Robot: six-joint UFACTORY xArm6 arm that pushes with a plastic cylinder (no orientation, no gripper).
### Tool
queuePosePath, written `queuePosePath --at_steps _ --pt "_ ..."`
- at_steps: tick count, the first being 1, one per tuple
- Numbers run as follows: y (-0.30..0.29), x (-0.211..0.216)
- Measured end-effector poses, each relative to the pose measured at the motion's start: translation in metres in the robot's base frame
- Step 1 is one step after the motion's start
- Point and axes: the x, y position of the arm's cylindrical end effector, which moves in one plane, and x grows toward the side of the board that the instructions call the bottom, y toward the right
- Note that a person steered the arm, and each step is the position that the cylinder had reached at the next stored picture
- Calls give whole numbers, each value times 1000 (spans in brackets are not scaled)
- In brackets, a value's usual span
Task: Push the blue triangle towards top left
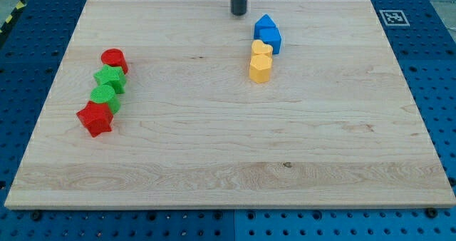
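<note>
The blue triangle (264, 23) lies near the view's top, right of centre, on the wooden board (228, 148). It touches a second blue block (271, 39), a cube-like one, just below it. My tip (239, 13) stands on the board a short way to the left of the blue triangle and slightly above it, with a small gap between them. The rod rises out of the view's top edge.
Two yellow blocks (261, 49) (260, 68) sit in a column right below the blue pair. At the view's left a red cylinder (114, 59), a green star-like block (110, 78), a green cylinder (105, 96) and a red star (95, 118) form a slanted row. A marker tag (392, 17) is at the top right.
</note>
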Motion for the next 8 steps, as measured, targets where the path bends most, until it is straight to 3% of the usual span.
queuePosePath --at_steps 3,6,8 --pt "91 32" --pt "95 61" --pt "40 62"
